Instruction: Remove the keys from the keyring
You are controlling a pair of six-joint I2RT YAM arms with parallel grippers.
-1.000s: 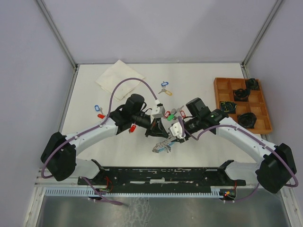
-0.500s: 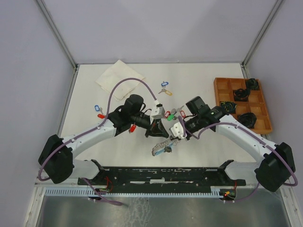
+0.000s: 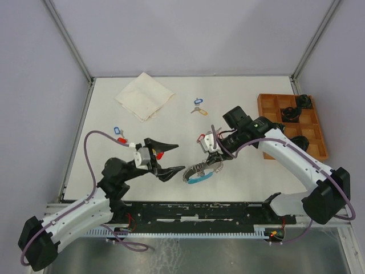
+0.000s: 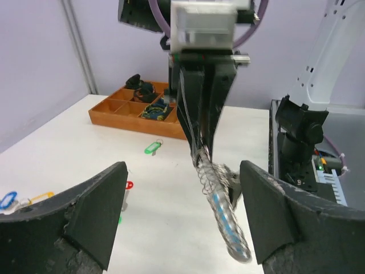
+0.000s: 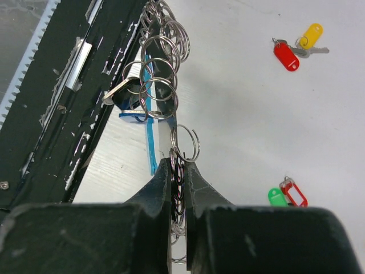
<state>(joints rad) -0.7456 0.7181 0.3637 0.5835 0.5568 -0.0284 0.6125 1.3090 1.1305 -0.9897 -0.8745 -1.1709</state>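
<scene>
**Right gripper** [image 3: 212, 161] — jaws closed on the keyring [image 3: 199, 171]. In the right wrist view both fingers [image 5: 197, 185] press together on the keyring loop, pinching it between the pads. The keyring hangs from this grip over the near middle of the table [image 3: 239, 97], between the two grippers. Its light-blue band [image 3: 198, 180] forms the lower end; whether it touches the table cannot be told. A row of small split rings [image 5: 160, 74] is threaded along the loop. One silver key with a dark tag [image 5: 122, 91] hangs among them, on the side toward the black base rail [image 5: 51, 97].

**Left gripper** [image 3: 178, 157] — jaws wide apart, holding nothing. It points at the keyring from the left. In the left wrist view the loop hangs between the two fingertips [image 4: 114, 177] and touches neither.

**Loose keys on the table:**
- a blue-tagged key [image 3: 197, 106] with a yellow piece beside it, toward the far middle;
- a blue and red tagged pair [image 3: 119, 135], at the left;
- a red-tagged key [image 3: 160, 153], just beside the left gripper;
- a red and green tagged pair [image 3: 203, 137], just beside the right gripper.

**Other items:** a wooden compartment tray [image 3: 262, 108] holding dark objects stands at the right edge. A folded white cloth [image 3: 144, 95] lies at the far left.
</scene>
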